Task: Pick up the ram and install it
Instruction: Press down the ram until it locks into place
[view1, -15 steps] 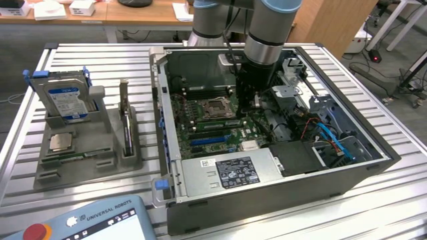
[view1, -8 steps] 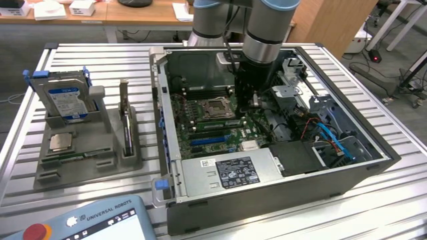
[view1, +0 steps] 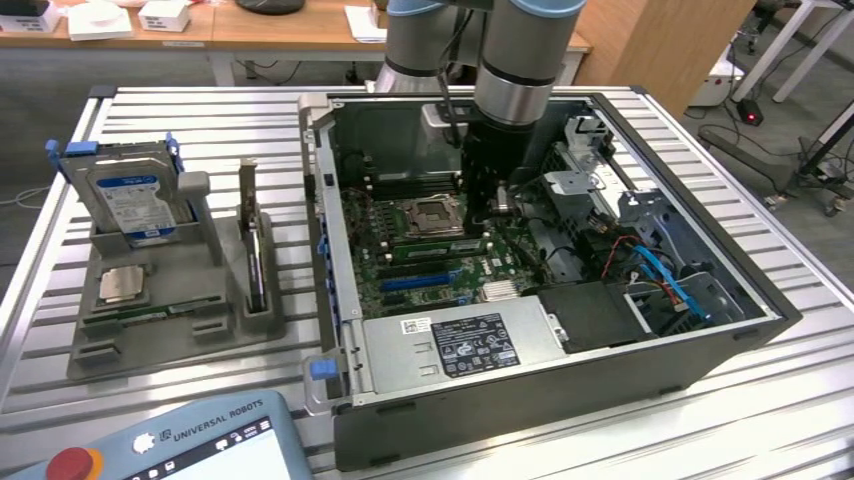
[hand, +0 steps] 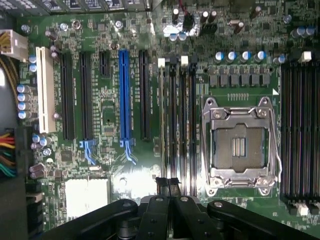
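Quick update from inside the case: my pincer (hand: 169, 184) is clamped fully shut, tips pressed together with nothing between them. It hangs right above the near end of the row of memory slots (hand: 177, 130), the black ones running alongside the CPU socket (hand: 240, 145), which has its metal frame closed over an empty-looking middle.

The ram (hand: 163, 125) looks to be standing on edge in the outermost slot of that row, on the side away from the socket. From the wrist cam it's only a thin pale line with a white latch (hand: 161, 62) at the far end. I honestly can't tell if it's clicked all the way down.

Further out on the motherboard (hand: 107, 165) there's a blue expansion slot (hand: 125, 100) and a white one (hand: 46, 95).

From the exterior view, my arm (view1: 514, 70) drops straight down into the open PC case (view1: 694, 350). On the exterior view's left sits a grey holder (view1: 160, 340) with a hard drive (view1: 134, 195), a silver processor chip (view1: 123, 283), an upright dark expansion card (view1: 251, 250) and a thin greenish strip (view1: 158, 312) lying flat, too small to make out.
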